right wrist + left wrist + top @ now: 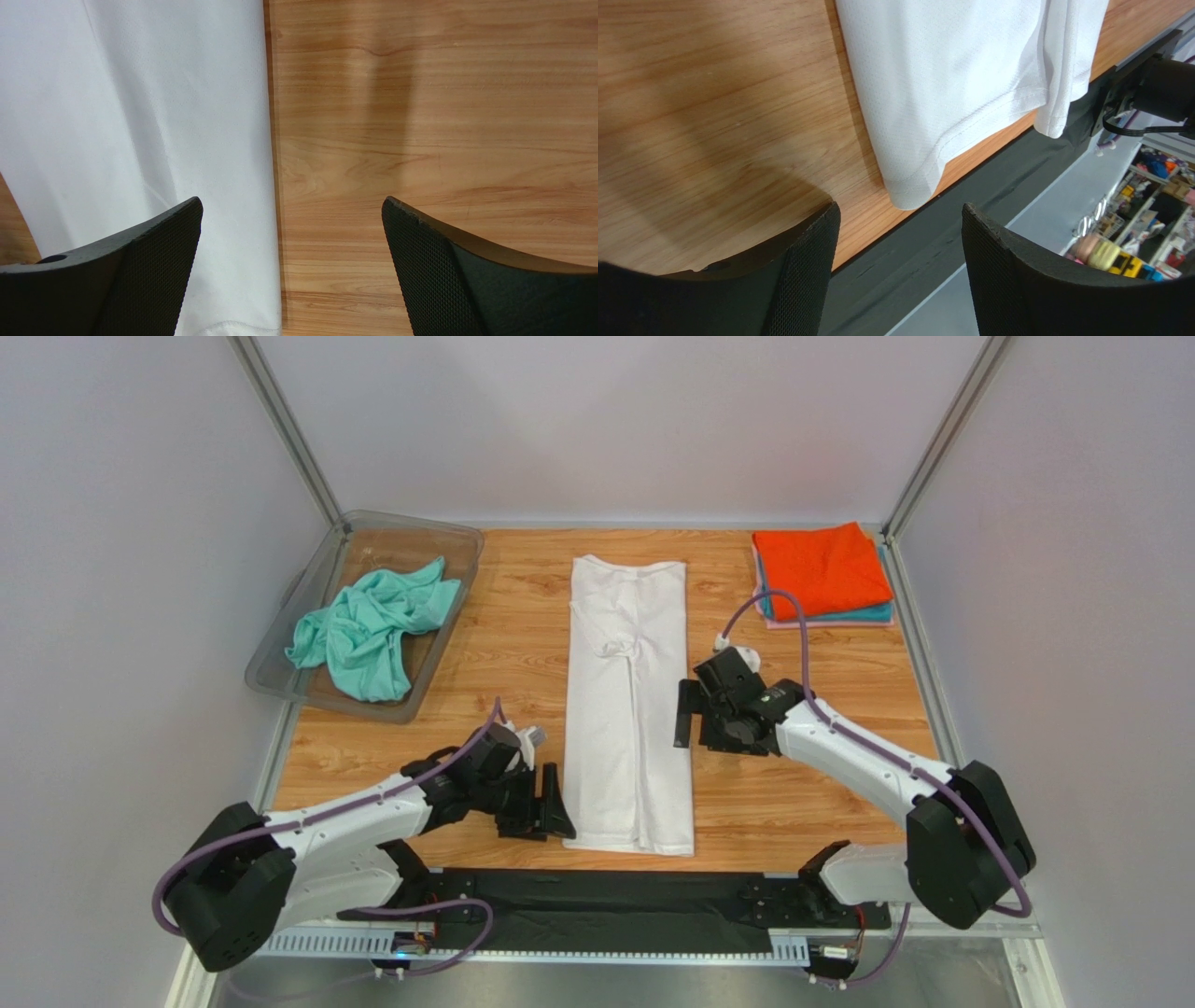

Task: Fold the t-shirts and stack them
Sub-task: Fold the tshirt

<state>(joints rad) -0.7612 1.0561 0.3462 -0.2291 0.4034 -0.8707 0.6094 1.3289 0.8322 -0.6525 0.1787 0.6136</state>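
Watching the white t-shirt (629,703) — long strip down mid-table. Left gripper (542,811) at its near hem corner, right gripper (696,717) beside its right edge, both spread wide, empty. Pinch only the top layer and your fold likely peels open — get under every layer.

My wooden table (519,637) carries three things. A white t-shirt (629,714) lies flat down the middle, folded into a long narrow strip, its near hem reaching the table's near edge. A clear plastic tray (400,553) sits at the far left corner, and a folded stack with an orange tee (821,567) on top sits at the far right corner.
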